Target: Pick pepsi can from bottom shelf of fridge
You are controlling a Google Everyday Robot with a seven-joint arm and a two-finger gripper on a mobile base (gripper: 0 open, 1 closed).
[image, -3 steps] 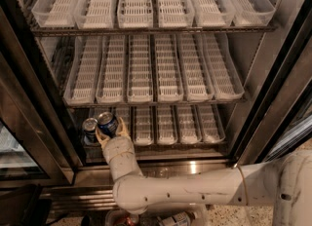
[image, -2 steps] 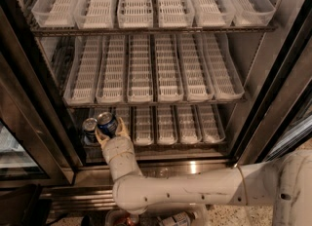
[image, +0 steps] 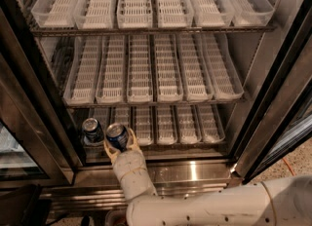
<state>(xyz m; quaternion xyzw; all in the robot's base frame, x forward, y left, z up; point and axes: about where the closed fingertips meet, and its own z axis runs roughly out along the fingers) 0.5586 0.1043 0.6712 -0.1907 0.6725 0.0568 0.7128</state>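
The fridge (image: 44, 108) stands open in front of me, with three racks of white slotted trays. The pepsi can (image: 117, 135), dark blue with a silver top, is tilted at the front left of the bottom shelf (image: 168, 125). My gripper (image: 120, 142) reaches in from below on its white arm and is shut on the can, with one cream finger on each side. The can sits just in front of the tray lanes, at the shelf's front edge.
A second, darker can (image: 91, 130) stands upright in the leftmost lane, just left of the held can. Black door frames flank the opening at the left (image: 29, 122) and right (image: 278, 98). The ribbed steel base (image: 195, 171) lies below the shelf.
The gripper and the pepsi can have moved a little right and toward the front edge, away from the darker can, which stays in place.
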